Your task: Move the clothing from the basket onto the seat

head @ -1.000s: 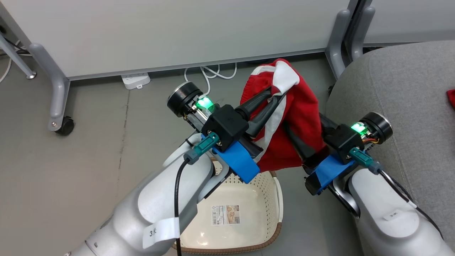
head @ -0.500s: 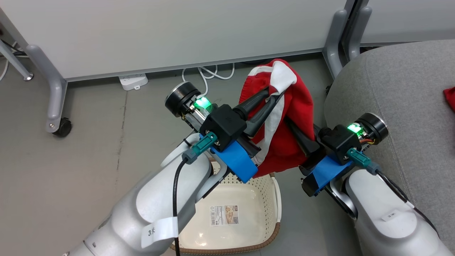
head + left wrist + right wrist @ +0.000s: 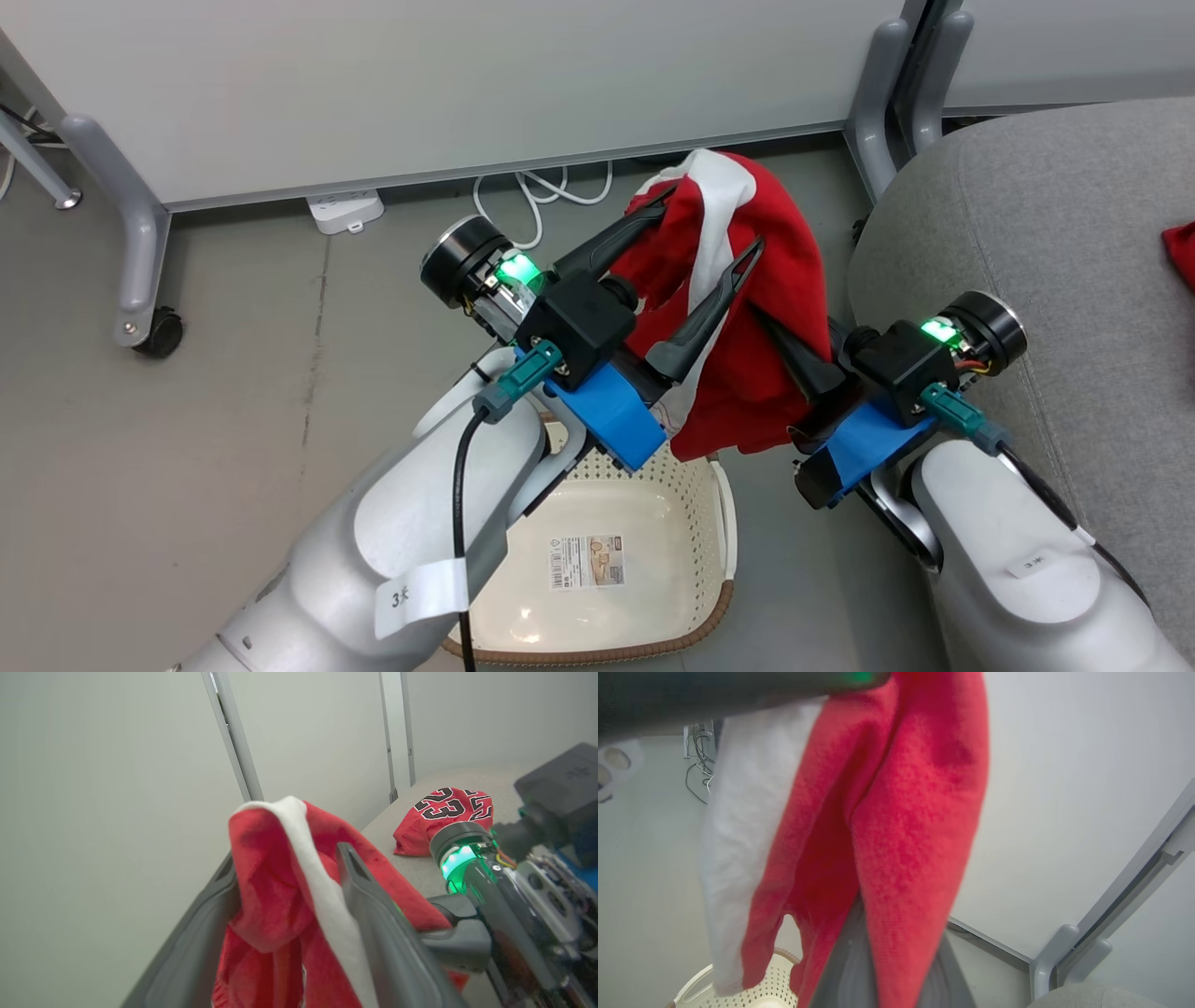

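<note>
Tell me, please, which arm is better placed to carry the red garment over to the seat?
The right. The right end effector is shut on the red garment and sits beside the seat; the left end effector is open, gripping nothing, and farther from the seat.

Between the left gripper's matt dark fingers hangs the red garment, fuzzy napped cloth (its white stripe just as soft); below that gripper the basket is glossy cream plastic, and to its right the seat is matt grey weave.
</note>
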Available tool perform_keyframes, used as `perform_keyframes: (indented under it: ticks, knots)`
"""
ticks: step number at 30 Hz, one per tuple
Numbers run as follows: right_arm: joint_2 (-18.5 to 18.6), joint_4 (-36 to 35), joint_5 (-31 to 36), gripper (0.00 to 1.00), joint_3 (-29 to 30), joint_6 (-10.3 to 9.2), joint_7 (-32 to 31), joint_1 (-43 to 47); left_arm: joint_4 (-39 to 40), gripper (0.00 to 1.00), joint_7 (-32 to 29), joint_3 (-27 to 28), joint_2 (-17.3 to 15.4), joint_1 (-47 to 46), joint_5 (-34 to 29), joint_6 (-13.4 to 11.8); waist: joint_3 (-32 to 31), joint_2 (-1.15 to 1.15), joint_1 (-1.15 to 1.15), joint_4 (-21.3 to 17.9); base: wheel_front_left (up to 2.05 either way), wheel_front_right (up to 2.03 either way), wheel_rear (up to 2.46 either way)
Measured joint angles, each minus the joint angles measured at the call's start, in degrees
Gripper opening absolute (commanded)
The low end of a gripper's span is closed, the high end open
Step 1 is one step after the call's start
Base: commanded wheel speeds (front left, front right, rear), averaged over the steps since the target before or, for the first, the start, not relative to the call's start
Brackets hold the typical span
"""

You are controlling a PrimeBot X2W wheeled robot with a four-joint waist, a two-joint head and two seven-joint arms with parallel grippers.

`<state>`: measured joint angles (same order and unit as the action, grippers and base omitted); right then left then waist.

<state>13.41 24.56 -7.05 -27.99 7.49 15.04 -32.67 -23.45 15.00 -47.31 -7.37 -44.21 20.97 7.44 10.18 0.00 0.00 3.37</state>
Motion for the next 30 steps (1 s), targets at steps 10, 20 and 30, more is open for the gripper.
perform_keyframes:
  ticks: [10,20,30]
  knots:
    - [-0.5,-1.5,0.0,0.00,3.3,0.00,0.0,0.3,-0.6,1.00,0.0,0.5,0.0,0.4,-0.6,0.0,1.3,0.00,0.00,-1.3,0.00,0.00,0.00]
    - [-2.4,-3.8,0.8,0.00,10.0,0.00,0.0,1.6,-0.6,1.00,0.0,-1.1,-1.1,0.5,-0.6,0.0,3.9,0.00,0.00,-5.9,0.00,0.00,0.00]
    - [-4.6,-6.4,1.7,0.00,18.4,0.00,0.0,4.5,-0.7,1.00,0.0,-3.7,-2.2,0.4,-0.5,0.0,6.7,0.00,0.00,-13.0,0.00,0.00,0.00]
